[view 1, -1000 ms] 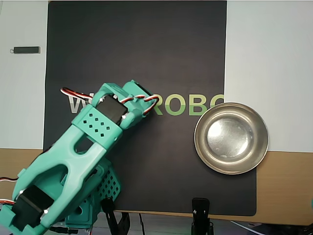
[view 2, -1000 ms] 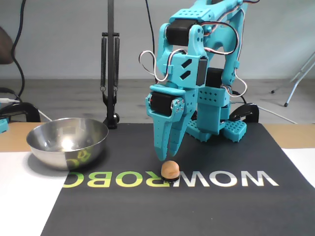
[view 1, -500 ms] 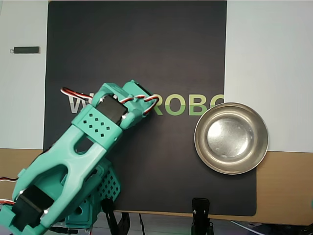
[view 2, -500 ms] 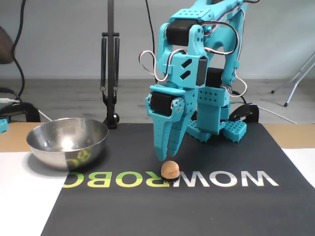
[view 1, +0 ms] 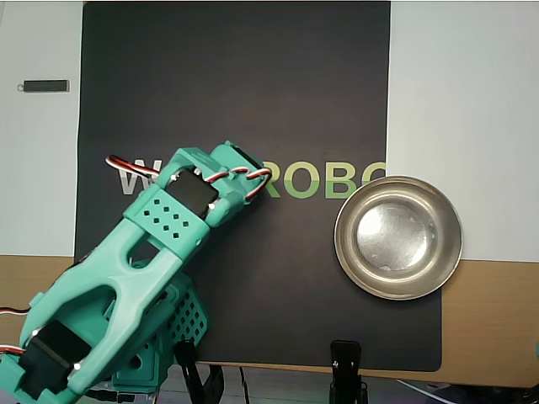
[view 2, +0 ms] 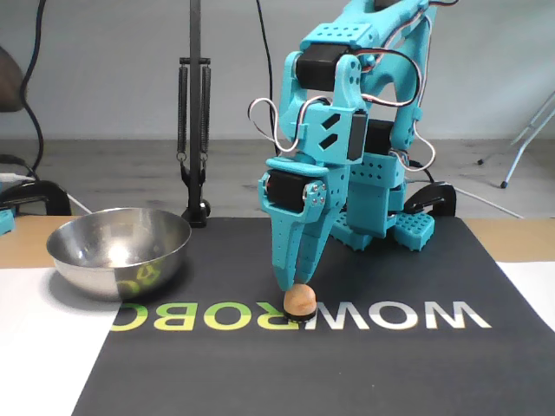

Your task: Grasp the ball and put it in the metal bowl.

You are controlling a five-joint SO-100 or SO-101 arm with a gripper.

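In the fixed view the teal arm (view 2: 355, 130) bends down over a black mat (view 2: 364, 373) printed with large letters, and its tool (view 2: 293, 284) points almost straight down with its tips at the top of the ball (view 2: 299, 301). The two fingers (view 2: 286, 251) taper to nearly one point, with only a narrow slit between them, so the tool looks close to shut — whether the tips already touch or pinch the ball cannot be told from this angle. The ball, a small peach-orange sphere, sits on the mat on the line of printed letters, at the boundary between the green letters and the white ones. The metal bowl (view 2: 120, 251) stands well apart to the left of the ball in this view, on the mat's left edge, and it holds nothing but reflections. In the overhead view the arm (view 1: 135, 278) reaches in from the lower left and covers the ball completely — only its wrist and red-and-white wires show above the lettering. There the metal bowl (view 1: 398, 237) lies to the right of the arm, straddling the mat's right edge (view 1: 389, 101) and the pale tabletop (view 1: 463, 101). A small dark bar (view 1: 46, 86) lies on the tabletop at the upper left, well away from everything else.
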